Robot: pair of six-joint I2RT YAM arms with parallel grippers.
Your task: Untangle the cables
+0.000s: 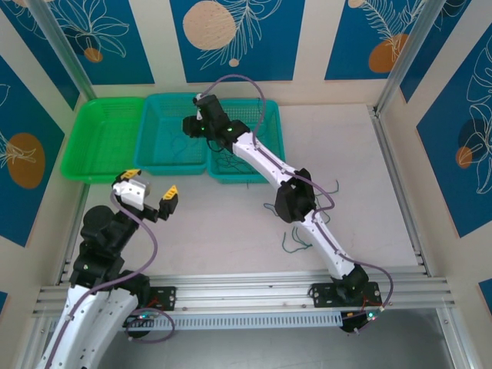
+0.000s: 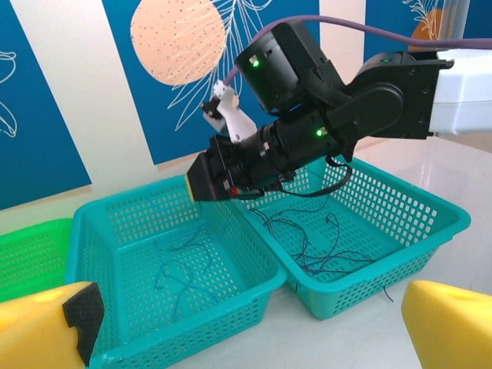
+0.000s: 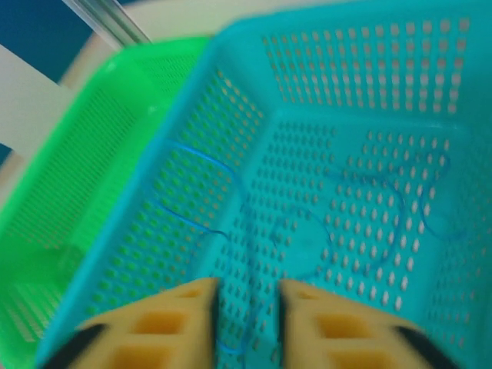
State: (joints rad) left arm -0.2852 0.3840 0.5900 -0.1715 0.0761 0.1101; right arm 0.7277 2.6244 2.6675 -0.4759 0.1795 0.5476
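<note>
— How far along is the untangling, would you say?

— Partway, by my reading. Several blue strands (image 2: pixel 178 270) lie spread on the floor of the middle teal basket (image 2: pixel 127 219), and each one can be followed on its own. But the right teal basket (image 2: pixel 400 211), touching it rim to rim, holds a dark tangle (image 2: pixel 315 250) of wires crossing one another.

— So that knot is what remains?

— Most of it. There are also loose strands (image 1: pixel 296 240) on the table (image 1: pixel 231 231), just beside the right arm (image 1: pixel 327 242) and well apart from the baskets (greenish, as far as such thin wire can be judged from above).

— What about the right gripper?

— The right gripper (image 3: pixel 246 296) hangs over the middle teal basket, pointing mostly sideways and tilted somewhat down. Its fingers (image 3: pixel 173 319) are drawn close, leaving only a narrow slit, and one of the blue strands seems to run up into that slit. The wrist view is blurred, so I cannot tell whether the strand is pinched or merely passes behind.

— And the left?

— The left gripper (image 1: pixel 151 185) hovers above the table near its own base, jaws spread wide, with nothing between them.

— The green basket (image 1: pixel 96 150)?

— It sits just left of the teal pair. No wire can be seen in it.
</note>
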